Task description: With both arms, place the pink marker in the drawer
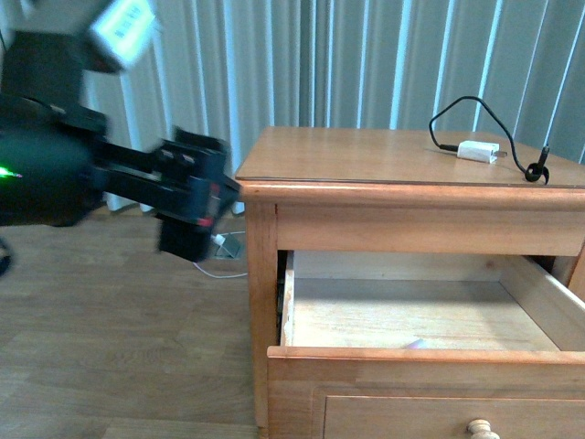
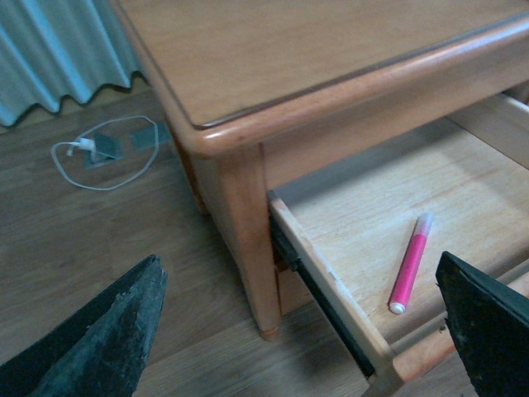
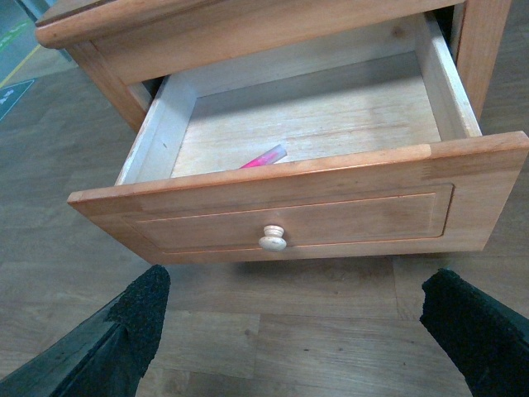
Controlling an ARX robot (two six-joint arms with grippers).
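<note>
- Front view: left arm (image 1: 155, 183) comes in from the left, blurred, about level with the top of the cabinet (image 1: 366, 155). Its tip is just short of the cabinet's left corner. The right arm is not in this view.
- Left wrist view: left hand (image 2: 297, 263) is spread wide and holds nothing. Its dark fingers (image 2: 107, 331) sit far apart over the floor (image 2: 74, 248) and the left front corner of the drawer (image 2: 331, 281).
- Right wrist view: right hand (image 3: 297, 279) is equally wide open and empty. It hangs in front of the drawer, with fingers either side of the knob (image 3: 272, 238) and well clear of it.
- Pink marker (image 2: 411, 260) lies flat on the drawer bottom, close behind the front panel, apart from both hands.
- Drawer stands far out. Its front part is open from above, and the cabinet's top rail overhangs the rear.
- Cabinet is honey-coloured wood with rounded edges. The drawer inside is pale and bare, and the knob is round and pale.
- Top surface carries a white charger plug (image 1: 479, 151) with a looping black cable (image 1: 475, 105).
- Floor is wood plank, and pleated pale curtains (image 1: 366, 64) hang behind.
</note>
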